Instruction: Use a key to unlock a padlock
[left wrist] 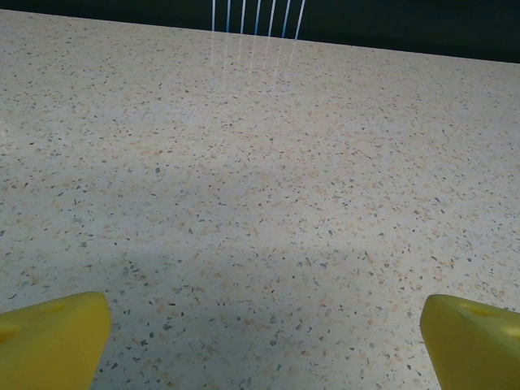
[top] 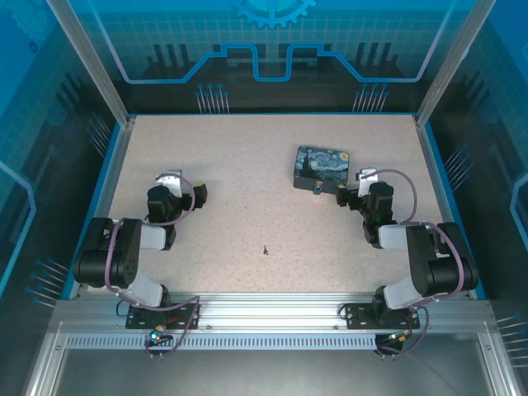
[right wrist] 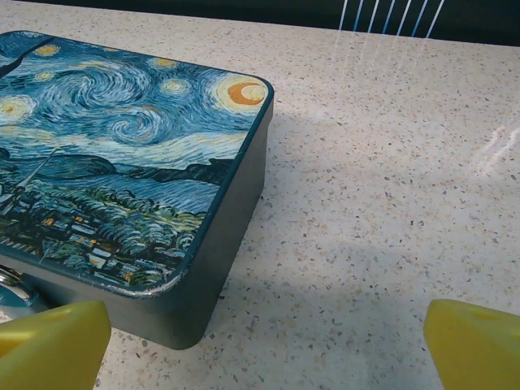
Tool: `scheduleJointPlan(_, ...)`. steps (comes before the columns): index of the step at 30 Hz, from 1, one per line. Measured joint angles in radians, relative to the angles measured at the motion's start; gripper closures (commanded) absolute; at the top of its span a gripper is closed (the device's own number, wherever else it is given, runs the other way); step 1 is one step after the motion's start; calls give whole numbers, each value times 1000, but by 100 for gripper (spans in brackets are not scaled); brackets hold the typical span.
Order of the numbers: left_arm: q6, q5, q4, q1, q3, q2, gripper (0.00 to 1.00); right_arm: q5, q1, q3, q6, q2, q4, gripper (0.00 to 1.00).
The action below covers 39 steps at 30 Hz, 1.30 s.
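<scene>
Task not yet begun, as I judge it: my left gripper [top: 200, 195] and right gripper [top: 342, 196] both stand spread and empty, the key [top: 266, 249] lies untouched on the table [top: 231, 148] toward its near edge, and the padlock [top: 317, 188] sits against the box [top: 322, 165] toward the right edge.

This is a robot test cell in a lab or workshop. A speckled tabletop [top: 247, 206] is boxed in by aluminium posts [top: 89, 66] and see-through blue panels [top: 346, 41] printed with circuit lines and a gear [top: 274, 8]. The left arm [top: 124, 252] and the right arm [top: 425, 264] are bolted to a slotted metal rail [top: 272, 312]. The room beyond the panels is too dim to make out.
</scene>
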<state>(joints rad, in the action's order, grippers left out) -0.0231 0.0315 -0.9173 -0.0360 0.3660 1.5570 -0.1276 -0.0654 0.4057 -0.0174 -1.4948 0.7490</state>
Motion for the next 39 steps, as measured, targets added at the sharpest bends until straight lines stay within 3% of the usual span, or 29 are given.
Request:
scheduleJointPlan(25,0,-1,-2,0,-2,-2,1,-11,1,2,-5,3,-8,0)
scheduleJointPlan(32,-10,-43,117,0,-25,-249,1,-25,37,80,-61,269,-299,0)
scheduleJointPlan(39,-162,9,373,0,195,-357,1,19,39,222,-174,439,-615,0)
